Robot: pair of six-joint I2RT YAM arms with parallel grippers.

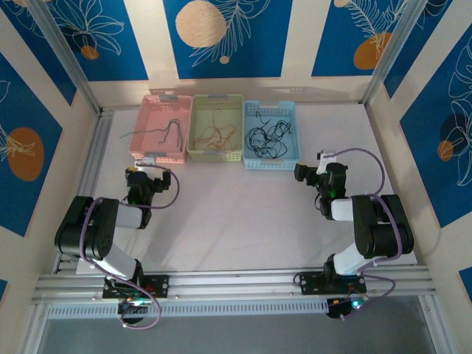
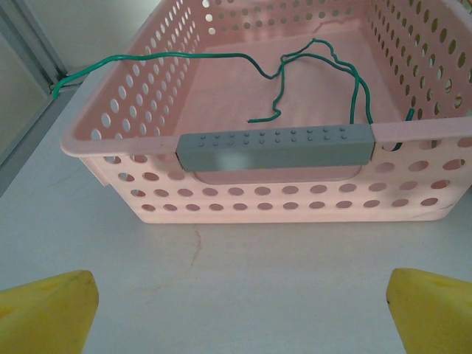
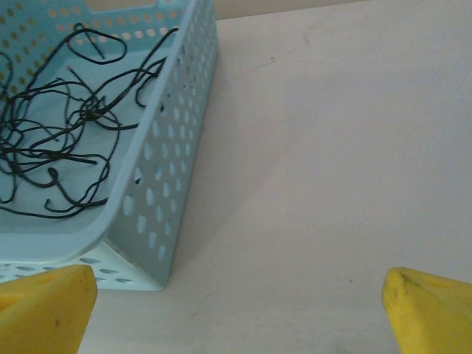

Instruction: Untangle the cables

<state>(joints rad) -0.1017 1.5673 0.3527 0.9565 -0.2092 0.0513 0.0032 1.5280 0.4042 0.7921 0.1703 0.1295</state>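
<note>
L pincer [image 2: 236,313]: open wide, empty; green cable [image 2: 184,53] dead ahead, crosswise.
R pincer [image 3: 236,313]: open wide, empty; black cables [image 3: 66,140] ahead-left.

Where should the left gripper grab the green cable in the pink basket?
Probably where the cable crosses the basket's left rim, coming from above: there it lies raised, clear of the floor, so the open left gripper can straddle it.

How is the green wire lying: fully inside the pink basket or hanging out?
Partly out: the green wire lies mostly inside the pink basket, but one end crosses its left rim.
</note>
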